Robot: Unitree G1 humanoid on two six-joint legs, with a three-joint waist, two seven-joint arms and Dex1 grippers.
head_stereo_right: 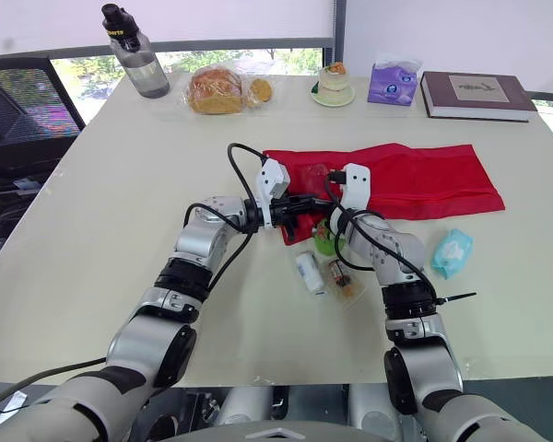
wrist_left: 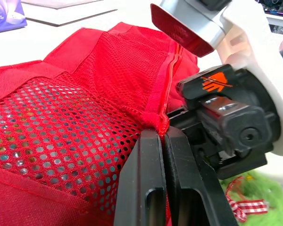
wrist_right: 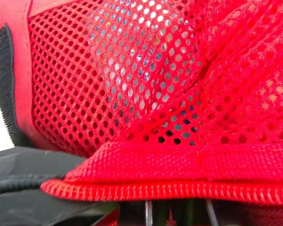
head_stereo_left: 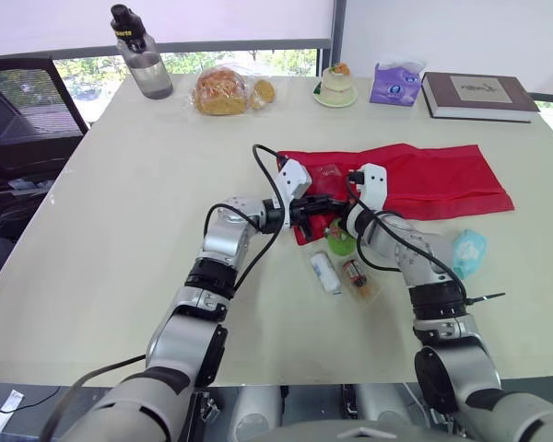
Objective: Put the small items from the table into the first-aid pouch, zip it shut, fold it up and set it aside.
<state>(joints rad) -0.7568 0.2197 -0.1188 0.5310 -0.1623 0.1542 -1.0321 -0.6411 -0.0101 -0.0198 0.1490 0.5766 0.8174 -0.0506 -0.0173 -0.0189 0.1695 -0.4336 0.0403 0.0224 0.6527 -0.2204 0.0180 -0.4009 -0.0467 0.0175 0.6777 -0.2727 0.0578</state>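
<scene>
Pocket held open for me.
My left gripper pinches the mesh of the pouch so things fit in; my right gripper's hold, I cannot tell.

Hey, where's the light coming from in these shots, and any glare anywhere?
Left eye view: daylight comes through the window behind the table, whose top is evenly lit, no glare. Left wrist view: bright glints show through the mesh of the first-aid pouch. Right wrist view: the same glints through the mesh.
</scene>
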